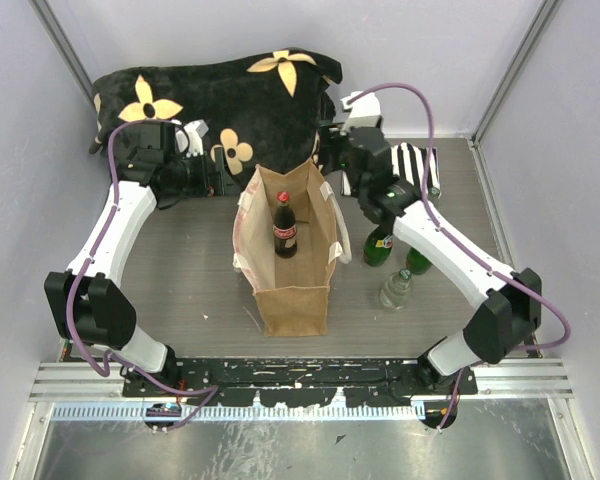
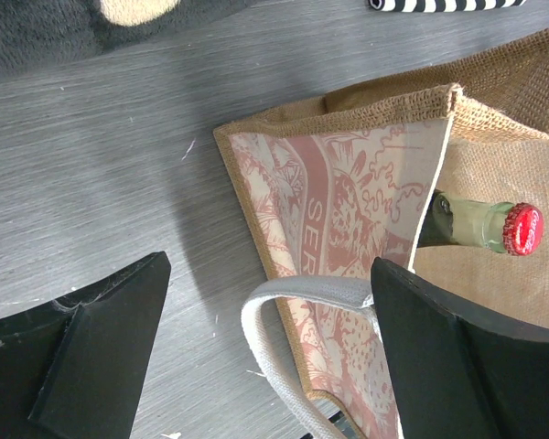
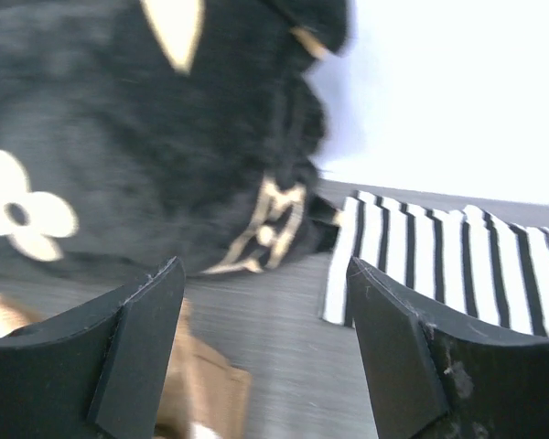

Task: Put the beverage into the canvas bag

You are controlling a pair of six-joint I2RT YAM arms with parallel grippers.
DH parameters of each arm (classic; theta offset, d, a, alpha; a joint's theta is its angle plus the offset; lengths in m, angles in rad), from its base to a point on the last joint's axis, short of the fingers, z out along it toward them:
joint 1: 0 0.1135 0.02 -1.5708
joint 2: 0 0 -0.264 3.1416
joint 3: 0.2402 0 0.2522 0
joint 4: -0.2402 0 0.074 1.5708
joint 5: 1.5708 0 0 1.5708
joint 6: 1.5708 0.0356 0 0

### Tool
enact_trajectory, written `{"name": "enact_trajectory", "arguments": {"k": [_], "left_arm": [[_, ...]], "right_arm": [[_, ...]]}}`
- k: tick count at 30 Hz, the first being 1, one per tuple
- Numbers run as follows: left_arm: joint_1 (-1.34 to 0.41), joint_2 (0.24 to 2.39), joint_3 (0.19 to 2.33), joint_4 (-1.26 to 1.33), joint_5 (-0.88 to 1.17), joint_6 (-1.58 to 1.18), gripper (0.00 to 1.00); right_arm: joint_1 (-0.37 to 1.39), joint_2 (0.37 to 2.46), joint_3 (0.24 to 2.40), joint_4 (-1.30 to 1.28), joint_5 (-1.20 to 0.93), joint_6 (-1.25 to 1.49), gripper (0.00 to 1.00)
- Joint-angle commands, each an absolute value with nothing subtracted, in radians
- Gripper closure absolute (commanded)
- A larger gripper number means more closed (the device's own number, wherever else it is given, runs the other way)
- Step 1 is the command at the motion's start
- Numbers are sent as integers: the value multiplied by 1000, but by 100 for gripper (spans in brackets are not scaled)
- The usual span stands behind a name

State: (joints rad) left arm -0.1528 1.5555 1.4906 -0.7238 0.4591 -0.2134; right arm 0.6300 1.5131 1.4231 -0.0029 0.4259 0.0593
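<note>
The canvas bag [image 1: 292,290] stands upright and open mid-table, its pinkish patterned side [image 2: 348,201] facing the left wrist view. A dark beverage bottle with a red cap [image 1: 284,226] stands inside the bag, and its neck and cap [image 2: 494,227] show over the rim. My left gripper [image 1: 218,182] is open at the bag's far left rim. The cream handle [image 2: 297,302] and the edge of the side wall lie beyond its fingers [image 2: 101,347]. My right gripper [image 1: 326,150] hangs open and empty behind the bag's far right corner [image 3: 201,389].
A black flowered blanket [image 1: 230,95] lies at the back and a black-and-white striped cloth [image 1: 420,165] at the back right. Two green bottles [image 1: 380,245] [image 1: 418,262] and a clear one [image 1: 395,290] stand right of the bag, under my right arm.
</note>
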Motion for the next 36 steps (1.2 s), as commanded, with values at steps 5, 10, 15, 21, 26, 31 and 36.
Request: {"name": "enact_trajectory", "arguments": {"k": [5, 10, 15, 21, 26, 31, 36], "left_arm": [[-158, 1553, 1494, -698, 486, -218, 2], [-160, 1552, 1489, -697, 488, -219, 1], [-161, 1551, 1487, -697, 490, -219, 1], [-162, 1547, 1484, -698, 492, -218, 1], [-164, 1539, 1476, -699, 492, -217, 2], [-164, 1530, 1468, -699, 492, -214, 1], [-163, 1525, 1461, -701, 491, -210, 2]], "right_arm": [[550, 1326, 1216, -126, 518, 127, 23], [542, 1250, 1114, -184, 557, 196, 23], [519, 1202, 1011, -201, 562, 244, 23], [475, 1174, 902, -167, 510, 300, 23], [460, 1172, 834, -113, 480, 317, 24], [456, 1176, 787, -64, 472, 326, 24], [456, 1171, 753, -21, 482, 319, 35]]}}
